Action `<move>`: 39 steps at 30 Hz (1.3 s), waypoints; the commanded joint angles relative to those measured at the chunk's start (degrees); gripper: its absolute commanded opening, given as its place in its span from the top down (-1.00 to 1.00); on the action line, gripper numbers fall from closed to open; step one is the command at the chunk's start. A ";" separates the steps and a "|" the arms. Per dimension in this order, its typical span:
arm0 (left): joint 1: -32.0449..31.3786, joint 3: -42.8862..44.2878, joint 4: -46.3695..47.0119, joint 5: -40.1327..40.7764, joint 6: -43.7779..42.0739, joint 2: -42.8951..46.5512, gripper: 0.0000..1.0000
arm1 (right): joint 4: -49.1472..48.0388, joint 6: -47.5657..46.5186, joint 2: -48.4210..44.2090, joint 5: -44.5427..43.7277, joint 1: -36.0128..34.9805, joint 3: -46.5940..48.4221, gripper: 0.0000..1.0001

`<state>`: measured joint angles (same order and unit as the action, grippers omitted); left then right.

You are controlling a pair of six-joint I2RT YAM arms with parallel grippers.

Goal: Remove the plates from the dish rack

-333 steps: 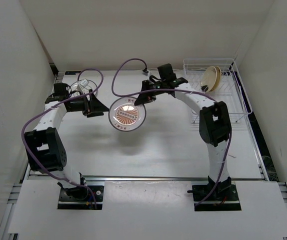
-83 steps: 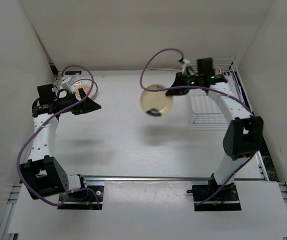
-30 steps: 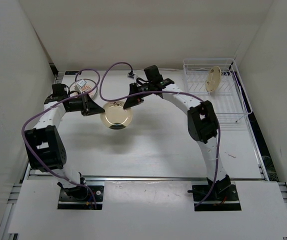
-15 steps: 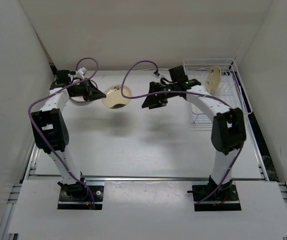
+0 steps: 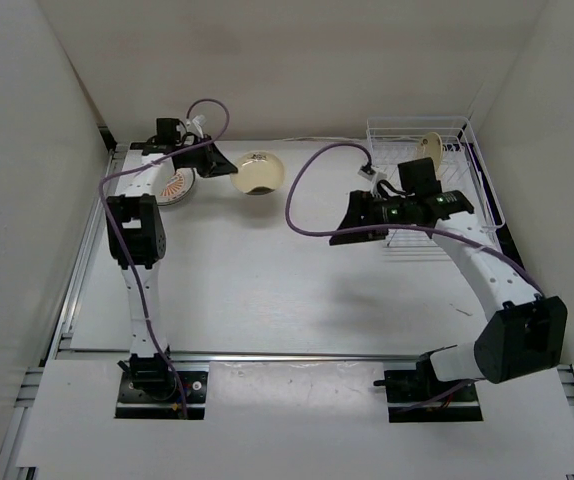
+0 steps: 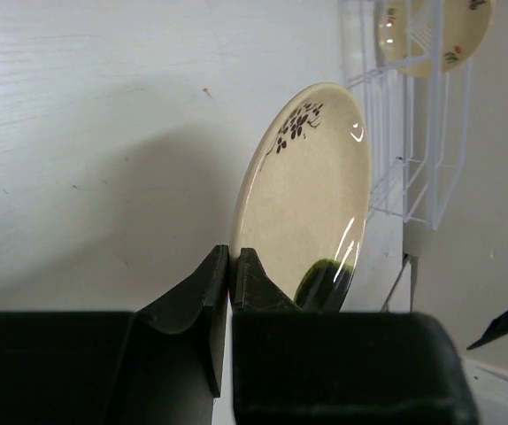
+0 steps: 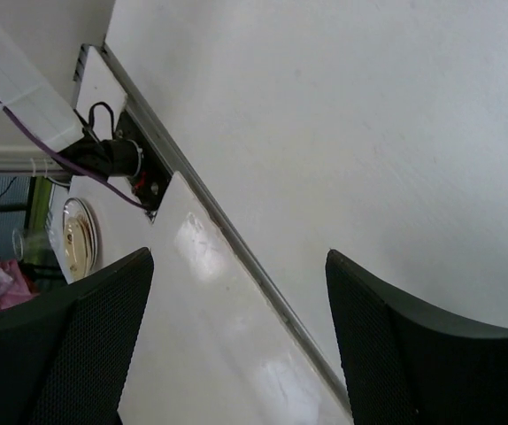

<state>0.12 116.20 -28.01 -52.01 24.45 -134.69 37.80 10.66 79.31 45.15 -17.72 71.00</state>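
**Plates: grip and handling notes**

Noted cream plate with dark sprig (image 6: 311,204) clamped at its rim in the left claw (image 6: 232,261), tilted. Judged to be held above the back of the tabletop (image 5: 267,290), left of centre, going by the shadow beneath. Noted sunburst plate (image 5: 174,186) lying flat on the tabletop nearby. Counted one more cream plate (image 5: 429,148) standing upright in the dish rack (image 5: 462,175), far right. Found right claw (image 7: 236,257) spread wide with nothing between the fingers, hanging near the rack's left side.

Judged plates stiff, glossy-glazed, probably slippery and prone to chipping, yet light enough for a rim pinch. Recommend taking the racked plate by its exposed top rim, lifting straight up between the wires, and setting down softly. Avoid knocking glaze against glaze when stacking on the sunburst plate.
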 commanded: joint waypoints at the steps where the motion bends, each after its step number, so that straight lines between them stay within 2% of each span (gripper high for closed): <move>1: -1.00 3.85 0.06 1.91 -1.24 -2.14 0.80 | 5.69 -4.06 -2.93 0.82 3.21 -2.97 -0.64; 7: -2.14 7.63 0.06 4.81 -3.62 -9.70 0.80 | 12.29 -8.63 -3.55 3.81 8.31 -3.15 -0.64; 15: -2.14 9.04 0.06 6.22 -5.37 -12.70 0.80 | 11.15 -7.94 -3.55 4.95 10.60 -3.68 -0.64; 16: -2.14 8.52 0.06 6.22 -5.37 -12.70 0.67 | 10.28 -7.23 -3.55 5.47 10.60 -3.68 -0.64; 17: -2.14 8.51 0.06 6.74 -5.98 -12.70 0.45 | 9.75 -7.23 -3.02 5.48 10.60 -3.68 -0.64; 19: -2.14 7.99 -0.47 6.74 -6.51 -12.70 -0.16 | 9.75 -7.23 -3.02 5.48 10.60 -3.68 -0.64; 20: -2.14 7.99 -0.47 6.74 -6.52 -12.18 -0.35 | 9.23 -7.23 -3.02 4.96 10.60 -3.68 -0.64; 21: -2.14 7.99 -0.47 7.62 -6.52 -12.17 -0.67 | 9.22 -7.23 -2.50 4.95 10.60 -3.68 -0.64; 26: -3.20 6.93 -1.70 9.64 -8.54 -10.85 -0.98 | 7.99 -7.23 -2.49 4.42 11.83 -2.54 -0.67; 29: -4.51 5.71 -3.01 14.46 -10.74 -8.31 -1.00 | 7.99 -7.23 -2.49 1.45 13.84 -0.52 -0.67; 33: -7.23 2.11 -4.24 29.65 -12.23 -4.01 -1.00 | 5.10 -6.71 -2.49 -11.62 17.01 3.70 -0.67; 34: -7.85 1.32 -4.25 33.08 -12.23 -2.17 -1.00 | 3.09 -6.09 -2.49 -16.88 17.53 5.44 -0.67; 35: -9.16 0.70 -4.25 38.42 -12.84 -1.28 -1.00 | 2.02 -5.56 -2.49 -28.77 17.54 6.33 -0.67; 39: -11.80 -2.64 -4.77 48.39 -13.55 4.16 -1.00 | -0.89 -8.89 1.28 -47.29 17.54 11.95 -0.63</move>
<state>-9.69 115.42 -31.03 -17.32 12.91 -137.93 42.26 3.90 78.19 17.74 -0.21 78.13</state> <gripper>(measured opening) 0.995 0.827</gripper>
